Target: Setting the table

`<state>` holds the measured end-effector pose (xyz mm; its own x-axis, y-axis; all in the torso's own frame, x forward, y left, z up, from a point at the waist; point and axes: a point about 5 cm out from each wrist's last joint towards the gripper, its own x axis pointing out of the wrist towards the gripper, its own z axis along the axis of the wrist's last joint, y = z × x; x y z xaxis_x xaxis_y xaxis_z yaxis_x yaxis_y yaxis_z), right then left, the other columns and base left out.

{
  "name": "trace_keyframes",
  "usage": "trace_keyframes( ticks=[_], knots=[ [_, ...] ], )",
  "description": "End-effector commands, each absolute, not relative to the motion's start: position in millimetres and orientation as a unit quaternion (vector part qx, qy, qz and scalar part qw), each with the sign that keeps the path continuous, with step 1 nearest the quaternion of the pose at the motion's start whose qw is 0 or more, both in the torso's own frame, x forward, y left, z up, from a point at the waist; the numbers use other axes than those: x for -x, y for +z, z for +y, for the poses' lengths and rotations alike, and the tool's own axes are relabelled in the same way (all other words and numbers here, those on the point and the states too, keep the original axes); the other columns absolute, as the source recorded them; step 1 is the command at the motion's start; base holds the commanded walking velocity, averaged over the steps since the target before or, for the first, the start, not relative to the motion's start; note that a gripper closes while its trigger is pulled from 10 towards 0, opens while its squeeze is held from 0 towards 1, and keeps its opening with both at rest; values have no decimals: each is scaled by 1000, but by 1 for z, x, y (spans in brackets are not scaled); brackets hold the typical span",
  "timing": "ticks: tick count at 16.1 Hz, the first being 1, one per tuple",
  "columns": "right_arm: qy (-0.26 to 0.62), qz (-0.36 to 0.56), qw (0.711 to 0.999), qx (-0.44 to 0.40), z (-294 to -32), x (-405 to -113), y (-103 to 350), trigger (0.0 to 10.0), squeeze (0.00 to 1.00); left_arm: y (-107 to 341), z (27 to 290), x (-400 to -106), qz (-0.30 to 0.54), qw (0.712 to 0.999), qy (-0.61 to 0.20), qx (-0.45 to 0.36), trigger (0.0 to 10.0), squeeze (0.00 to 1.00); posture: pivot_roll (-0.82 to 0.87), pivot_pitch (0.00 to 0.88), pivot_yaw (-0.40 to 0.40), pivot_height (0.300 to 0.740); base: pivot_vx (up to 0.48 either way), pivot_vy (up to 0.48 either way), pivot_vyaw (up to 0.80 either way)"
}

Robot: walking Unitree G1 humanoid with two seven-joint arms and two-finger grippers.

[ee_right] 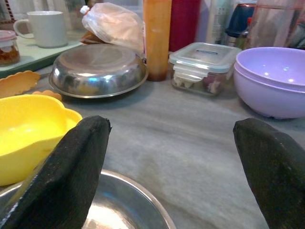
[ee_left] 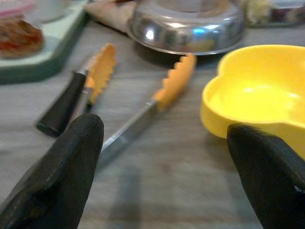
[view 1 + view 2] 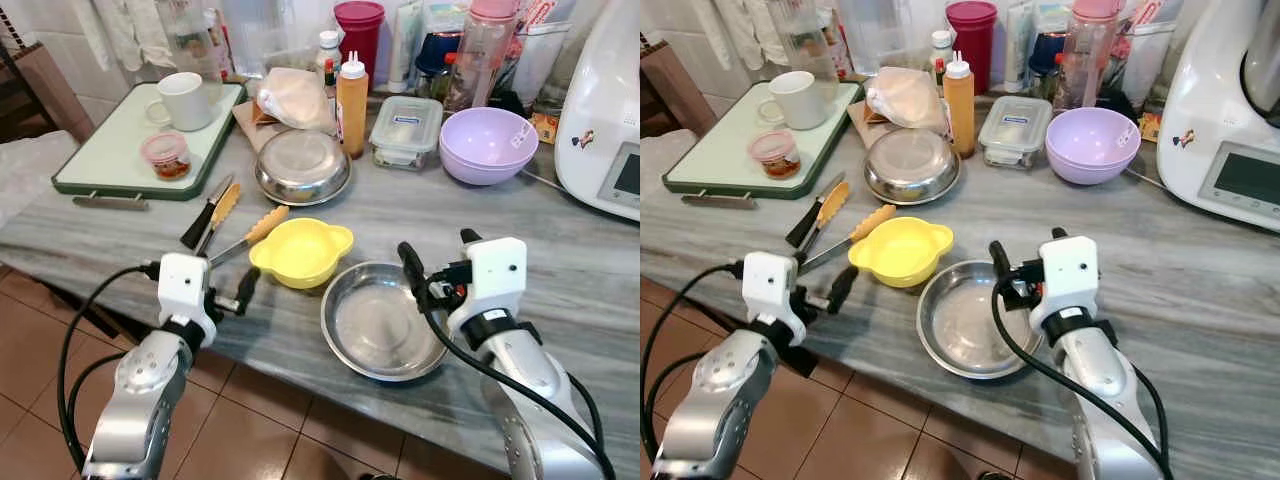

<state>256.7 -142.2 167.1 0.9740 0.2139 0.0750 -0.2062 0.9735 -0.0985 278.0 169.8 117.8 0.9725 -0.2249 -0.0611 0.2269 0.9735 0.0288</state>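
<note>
- Fingers [image 2: 57,171] of the left gripper [image 3: 232,296] spread wide, holding nothing, hovering low over the near edge of the grey marble counter [image 3: 560,250], just short of the yellow bowl [image 3: 300,250].
- Fingers [image 1: 71,167] of the right gripper [image 3: 425,270] likewise parted wide and empty, poised over the far right rim of the empty steel dish [image 3: 380,322].
- Steel dish sitting at the counter's near edge, its rim touching or just beside the yellow bowl on the robot's left.
- Orange-tipped tongs [image 3: 240,235] lying just left of the yellow bowl, one tip close to its rim, beside a black-handled knife [image 3: 205,214].
- Second steel dish [image 3: 302,165], turned upside down, farther back behind the yellow bowl.
- Orange squeeze bottle [image 3: 351,105] standing upright just behind that upturned dish, with a clear lidded container [image 3: 406,130] to its right.
- Lilac bowls [image 3: 487,144], stacked, right of the container.
- Green-edged tray [image 3: 110,150] at the far left, carrying a white mug [image 3: 184,100] and a small lidded jar [image 3: 166,155].
- White kitchen appliance [image 3: 605,120] at the far right edge of the counter.
- Crumpled plastic bag [image 3: 295,97] behind the upturned dish, more bottles and jars along the back wall.
- Brown tiled floor [image 3: 260,430] below the counter's edge.
</note>
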Motion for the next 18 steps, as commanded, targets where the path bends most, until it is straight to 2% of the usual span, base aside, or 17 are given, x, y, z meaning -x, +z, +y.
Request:
trace_keyframes(
  ticks=[1, 12, 18],
  knots=[
    [109, -45, 992, 44, -141, -257, 167, 10000, 0, 117, 176, -279, 31, 995, -91, -30, 10000, 0, -56, 68, 89, 740, 0, 0, -763],
    [110, -54, 992, 39, -139, -259, 169, 10000, 0, 117, 174, -283, 30, 997, -69, -24, 10000, 0, -60, 75, 89, 740, 0, 0, -757],
    [116, -60, 991, 39, -137, -259, 170, 10000, 0, 117, 180, -283, 23, 998, -54, -36, 10000, 0, -58, 81, 89, 740, 0, 0, 0]
  ],
)
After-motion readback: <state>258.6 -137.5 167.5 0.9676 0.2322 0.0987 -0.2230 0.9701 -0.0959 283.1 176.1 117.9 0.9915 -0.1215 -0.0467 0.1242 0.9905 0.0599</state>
